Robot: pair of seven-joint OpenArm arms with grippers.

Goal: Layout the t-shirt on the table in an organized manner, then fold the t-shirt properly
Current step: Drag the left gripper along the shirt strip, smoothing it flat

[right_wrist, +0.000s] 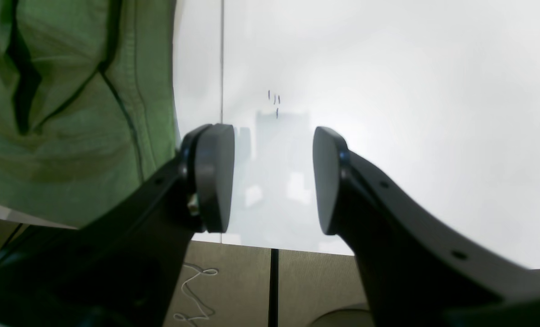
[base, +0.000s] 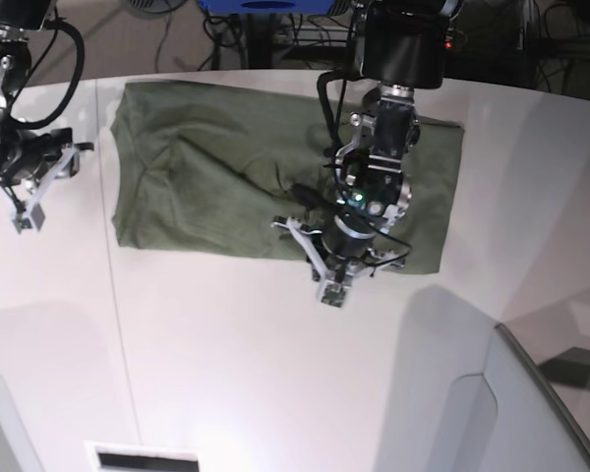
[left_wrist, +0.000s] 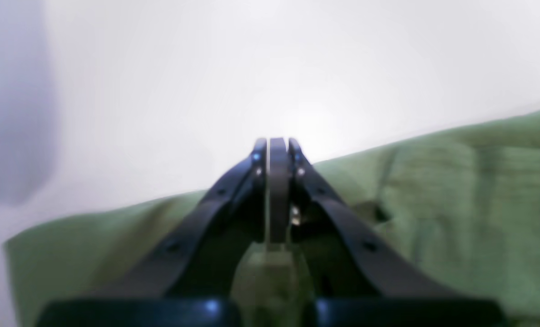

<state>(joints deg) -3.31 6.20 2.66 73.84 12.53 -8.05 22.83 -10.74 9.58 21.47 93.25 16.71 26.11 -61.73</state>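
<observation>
- Because my left hand (left_wrist: 278, 144) is pinched fully together at the near edge of the olive-green cotton t-shirt (base: 226, 187), any pull from here could drag the whole garment across the smooth white tabletop (base: 226, 374) rather than turn one layer over; I cannot tell from the blurred wrist view whether cloth is caught between the tips or whether they merely press on it.
- If only a thin fold is caught, it may slip free partway and leave that edge crumpled.
- The shirt lies spread as a rough rectangle on the far half of the tabletop, with creases across its middle; folding over those wrinkles would, I judge, lock them in.
- My right hand (right_wrist: 273, 177) stands about half open and holds nothing, hovering over bare tabletop just beside the shirt's side edge, without touching it.
- With that side unheld, nothing anchors the cloth, so a lift on one edge alone could skew the fold.
- The tabletop's curved edge is close under my right hand, so a careless reach might miss the fabric.
</observation>
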